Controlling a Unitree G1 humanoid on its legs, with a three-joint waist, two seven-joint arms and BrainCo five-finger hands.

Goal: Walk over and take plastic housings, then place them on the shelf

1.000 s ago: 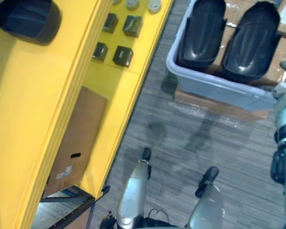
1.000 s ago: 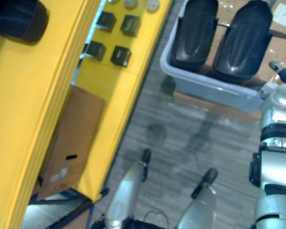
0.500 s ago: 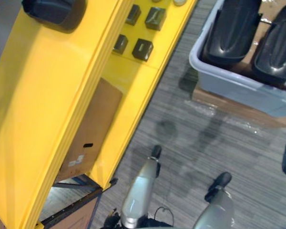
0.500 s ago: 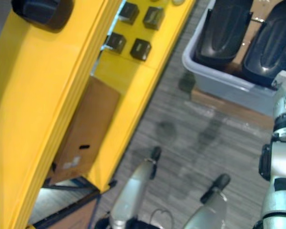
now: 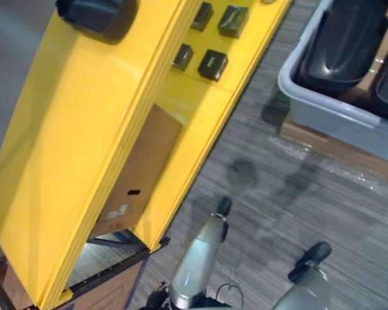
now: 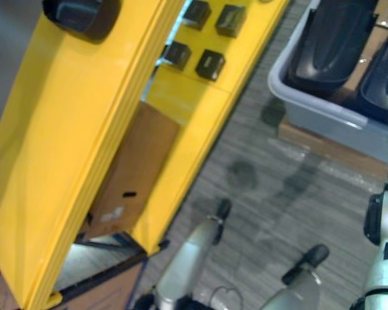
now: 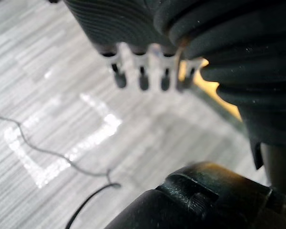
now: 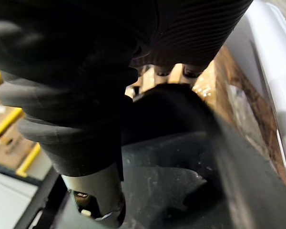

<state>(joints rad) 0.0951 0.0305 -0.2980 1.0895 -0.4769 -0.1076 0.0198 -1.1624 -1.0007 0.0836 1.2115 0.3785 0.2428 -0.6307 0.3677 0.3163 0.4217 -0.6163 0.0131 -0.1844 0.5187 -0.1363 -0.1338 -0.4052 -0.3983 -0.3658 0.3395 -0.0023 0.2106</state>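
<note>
Grey carpet floor (image 5: 278, 194); at one o'clock, glossy black plastic housings (image 5: 346, 39) look light, stiff and slick, so grip the rims; left hand (image 7: 140, 67) relaxed, right hand (image 8: 181, 43) unclear.

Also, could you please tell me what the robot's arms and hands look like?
The left hand has a dark ribbed cover over its back and wrist, with a row of slim silver fingers ending in dark tips. The right hand shows the same cover. The right arm is silver-grey with black joints.
</note>
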